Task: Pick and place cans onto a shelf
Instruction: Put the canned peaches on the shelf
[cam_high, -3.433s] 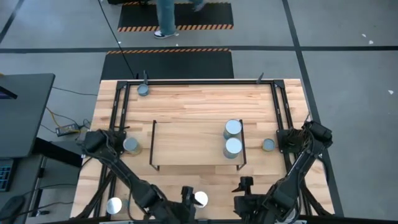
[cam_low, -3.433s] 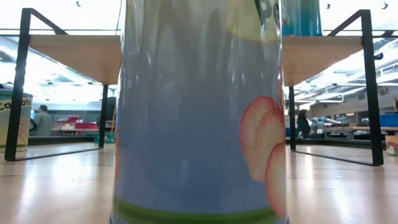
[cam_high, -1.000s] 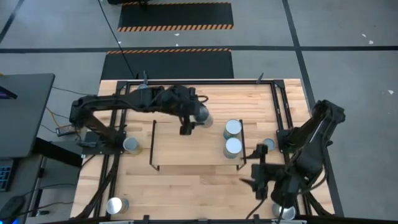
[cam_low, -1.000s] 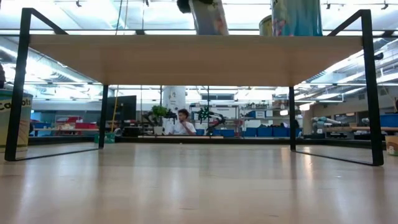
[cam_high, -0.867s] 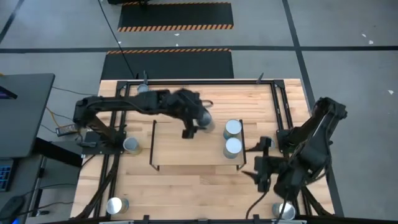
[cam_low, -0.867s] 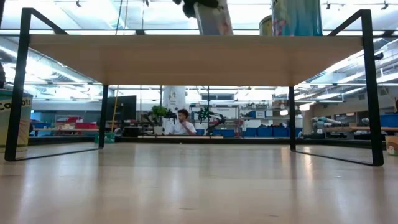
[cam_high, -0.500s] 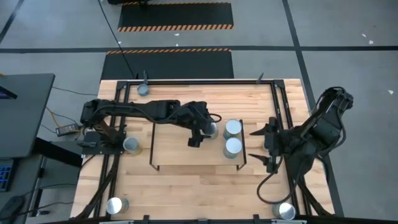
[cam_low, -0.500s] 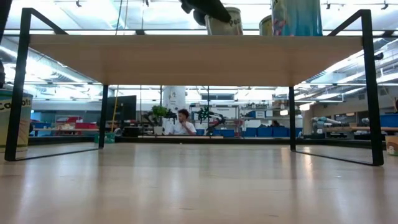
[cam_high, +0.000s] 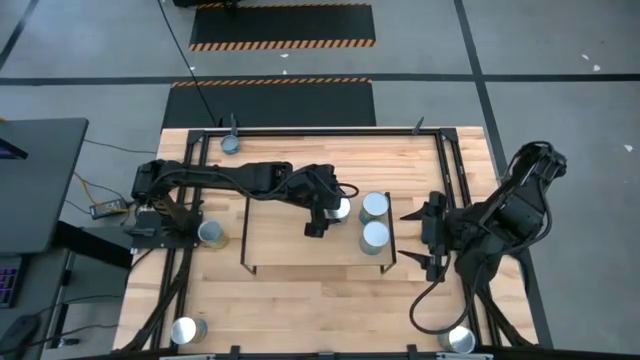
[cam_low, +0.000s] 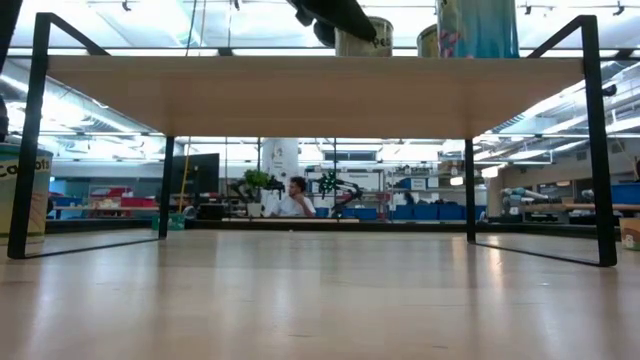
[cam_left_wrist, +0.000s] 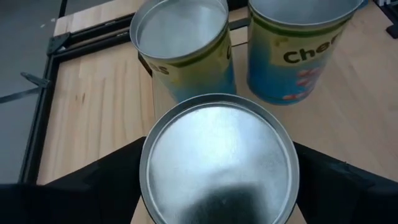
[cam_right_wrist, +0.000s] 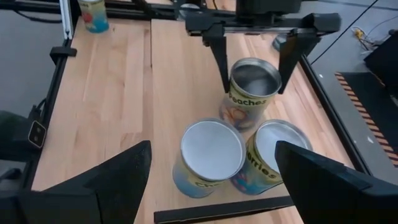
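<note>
The left hand (cam_high: 338, 208), fingers spread wide, straddles a round shiny-topped can (cam_high: 341, 209) on the pale-wood shelf (cam_high: 285, 238).

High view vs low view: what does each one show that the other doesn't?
Only high: the shelf top from above, the right gripper beside its right end, a far-edge can, a near-left can and a near-right can on the table. Only low: the shelf's underside and the room behind, with a person. Both: the left gripper at the newest can on the shelf, and a neighbour can beside it.
</note>
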